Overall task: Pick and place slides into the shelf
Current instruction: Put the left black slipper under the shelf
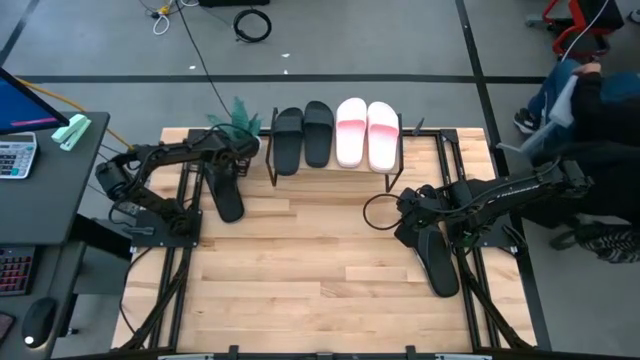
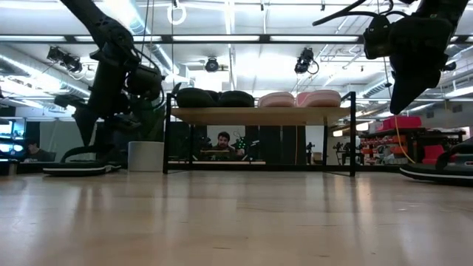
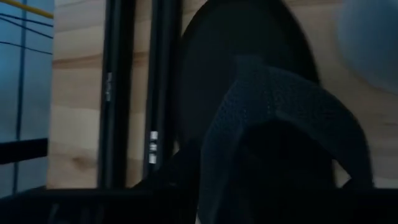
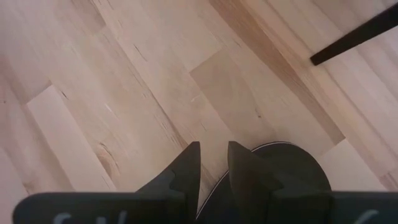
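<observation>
The shelf (image 1: 326,172) stands at the table's far edge and also shows in the low view (image 2: 259,115). Two black slides (image 1: 303,137) and two pink slides (image 1: 366,133) lie side by side on its top board. A third black slide (image 1: 226,195) lies flat on the table at the left, and my left gripper (image 1: 222,162) is over its far end, close to its strap (image 3: 280,124). A fourth black slide (image 1: 437,262) lies flat at the right. My right gripper (image 4: 212,163) hangs above its far end (image 4: 289,171), fingers almost together and empty.
Black frame rails (image 1: 185,250) run along the table's left and right sides (image 1: 480,290). A white cylinder (image 2: 145,156) stands left of the shelf. A desk with a calculator (image 1: 15,155) is beyond the left edge, and a person (image 1: 590,110) sits at the far right.
</observation>
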{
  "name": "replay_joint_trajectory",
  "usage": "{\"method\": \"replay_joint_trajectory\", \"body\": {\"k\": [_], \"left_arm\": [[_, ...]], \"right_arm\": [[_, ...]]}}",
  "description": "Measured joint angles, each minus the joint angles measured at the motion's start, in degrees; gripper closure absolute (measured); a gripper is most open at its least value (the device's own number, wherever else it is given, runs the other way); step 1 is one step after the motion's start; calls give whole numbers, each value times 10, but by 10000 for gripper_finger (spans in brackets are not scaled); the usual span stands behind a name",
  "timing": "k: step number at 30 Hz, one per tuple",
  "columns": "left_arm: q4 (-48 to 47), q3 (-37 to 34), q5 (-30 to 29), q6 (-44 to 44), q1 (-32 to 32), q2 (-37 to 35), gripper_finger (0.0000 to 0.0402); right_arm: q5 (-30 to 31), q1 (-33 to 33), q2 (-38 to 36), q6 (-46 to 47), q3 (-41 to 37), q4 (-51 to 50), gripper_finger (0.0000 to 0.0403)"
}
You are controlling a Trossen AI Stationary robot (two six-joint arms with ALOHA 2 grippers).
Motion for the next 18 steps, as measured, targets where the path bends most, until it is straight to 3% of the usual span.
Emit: {"method": "replay_joint_trajectory", "body": {"k": [11,18], "left_arm": [[6,0,1,33,38,0,297],[15,0,32,130,38,0,376]], "right_arm": [[0,0,0,-1,0,0,316],[0,0,0,-1,0,0,316]]}}
